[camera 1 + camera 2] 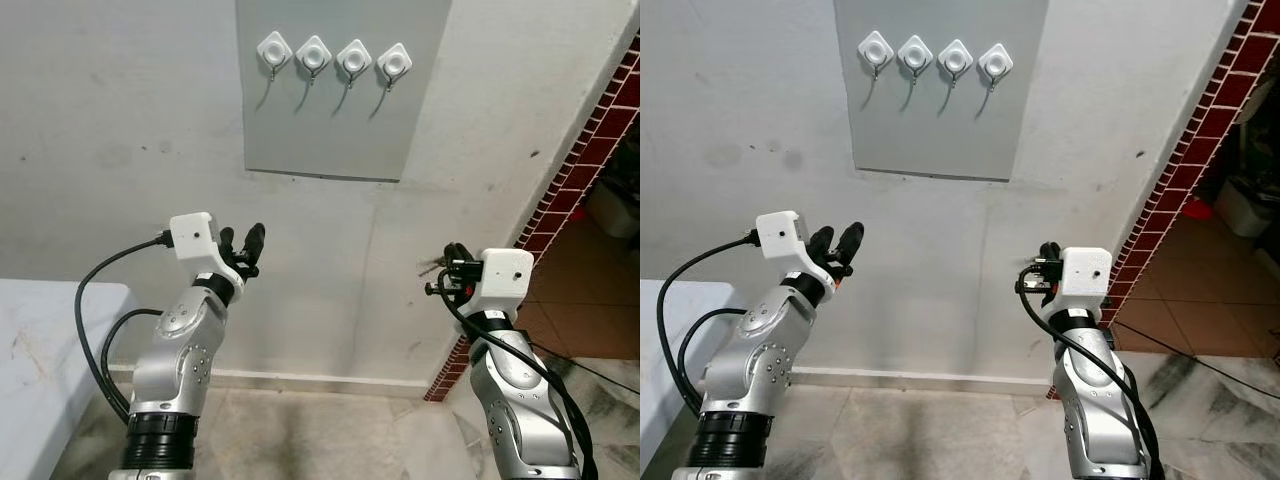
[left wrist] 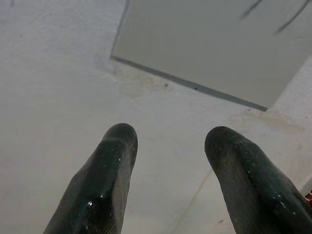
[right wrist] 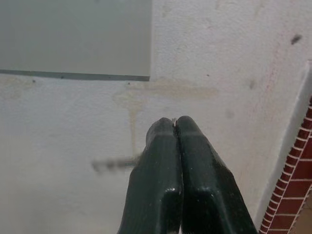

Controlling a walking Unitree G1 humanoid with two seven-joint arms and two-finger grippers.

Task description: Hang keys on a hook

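Right end effector [image 3: 174, 127] is clamped on the keys [image 3: 114, 164], which show as a blurred key sticking out sideways from the pinched fingers. Hooks [image 1: 333, 60] sit in a horizontal row on the grey panel [image 1: 330, 130], up and to the left of it. Left end effector [image 1: 243, 247] is spread apart, holding nothing, about as near.

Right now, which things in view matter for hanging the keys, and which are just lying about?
For the job:
- keys, blurred, pinched in the right gripper
- four white hooks on the grey panel

Just about:
- left gripper, open and empty
- white table
- red brick edging
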